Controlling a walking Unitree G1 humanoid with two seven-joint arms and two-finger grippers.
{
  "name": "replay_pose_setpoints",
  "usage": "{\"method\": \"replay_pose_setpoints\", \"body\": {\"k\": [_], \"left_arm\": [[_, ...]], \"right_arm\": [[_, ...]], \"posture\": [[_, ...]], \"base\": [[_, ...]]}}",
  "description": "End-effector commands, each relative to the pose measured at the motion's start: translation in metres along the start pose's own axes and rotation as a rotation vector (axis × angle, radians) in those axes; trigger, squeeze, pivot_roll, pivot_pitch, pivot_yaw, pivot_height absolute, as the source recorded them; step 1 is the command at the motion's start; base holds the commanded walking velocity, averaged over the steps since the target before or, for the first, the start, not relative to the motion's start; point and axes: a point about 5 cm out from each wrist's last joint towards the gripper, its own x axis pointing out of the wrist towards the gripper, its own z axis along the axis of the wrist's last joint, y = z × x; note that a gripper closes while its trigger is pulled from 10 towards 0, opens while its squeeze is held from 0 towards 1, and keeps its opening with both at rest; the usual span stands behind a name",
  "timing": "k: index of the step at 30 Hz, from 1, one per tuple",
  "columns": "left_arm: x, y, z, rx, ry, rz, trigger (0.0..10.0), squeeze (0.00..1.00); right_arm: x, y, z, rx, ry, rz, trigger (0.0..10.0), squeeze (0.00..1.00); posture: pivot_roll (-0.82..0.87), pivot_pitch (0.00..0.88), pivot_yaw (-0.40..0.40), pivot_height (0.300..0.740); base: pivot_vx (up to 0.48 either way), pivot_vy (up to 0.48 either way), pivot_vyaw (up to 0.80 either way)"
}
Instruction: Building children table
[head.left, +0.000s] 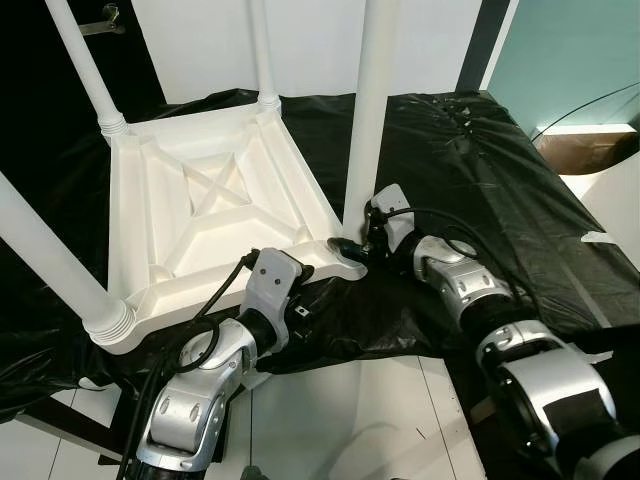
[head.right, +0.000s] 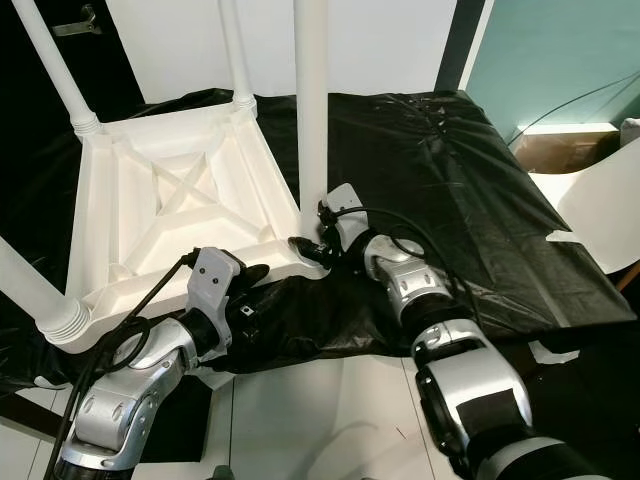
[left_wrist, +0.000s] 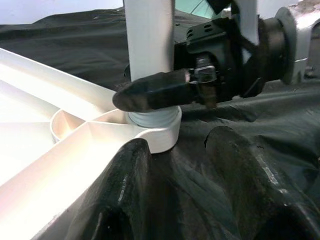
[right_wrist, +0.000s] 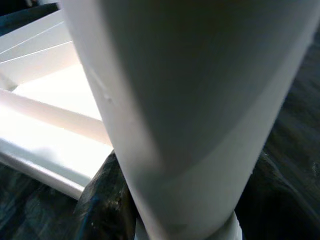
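Note:
A white plastic children's table (head.left: 215, 200) lies upside down on a black sheet, its legs pointing up. The near right leg (head.left: 370, 120) stands in its corner socket (left_wrist: 157, 132). My right gripper (head.left: 352, 247) is shut on the base of this leg, with one black finger (left_wrist: 155, 95) lying across it just above the socket. The same leg (right_wrist: 190, 100) looms close in the right wrist view. My left gripper (left_wrist: 180, 165) is open and raised above the sheet, just in front of that corner, with nothing between its fingers (left_wrist: 120, 200).
The black sheet (head.left: 470, 170) covers the work surface and hangs over its near edge onto white floor tiles (head.left: 350, 420). A cardboard box (head.left: 590, 150) and a white panel (head.right: 590, 215) sit to the right. The other legs (head.left: 85, 60) stand at the far and left corners.

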Motion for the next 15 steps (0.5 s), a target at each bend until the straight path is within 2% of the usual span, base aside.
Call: {"method": "replay_pose_setpoints", "body": {"k": [1, 7, 9, 12, 15], "left_arm": [[-0.001, -0.001, 0.000, -0.003, 0.004, 0.024, 10.0, 0.00], [-0.001, -0.003, -0.001, -0.011, 0.005, 0.020, 10.0, 0.00], [-0.001, -0.004, -0.002, -0.011, 0.008, 0.014, 10.0, 0.00], [-0.001, -0.004, -0.002, -0.011, 0.010, 0.012, 10.0, 0.00], [-0.001, -0.004, -0.002, -0.012, 0.009, 0.012, 10.0, 0.00]], "right_arm": [[-0.001, 0.004, -0.019, 0.040, 0.078, -0.073, 0.0, 0.00], [0.003, 0.016, -0.021, 0.077, 0.072, -0.196, 0.0, 0.00], [0.003, 0.026, -0.024, 0.122, 0.066, -0.274, 0.0, 0.00], [0.002, 0.029, -0.024, 0.144, 0.059, -0.314, 0.0, 0.00], [-0.001, 0.037, -0.025, 0.229, 0.034, -0.448, 0.0, 0.00]], "posture": [[0.08, 0.018, -0.042, 0.740], [0.07, 0.019, -0.040, 0.740], [0.08, 0.018, -0.039, 0.740], [0.08, 0.018, -0.039, 0.740], [0.08, 0.013, -0.039, 0.740]], "base": [[0.000, 0.000, 0.00], [0.000, 0.000, 0.00], [0.000, 0.000, 0.00], [0.000, 0.000, 0.00], [0.000, 0.000, 0.00]]}}
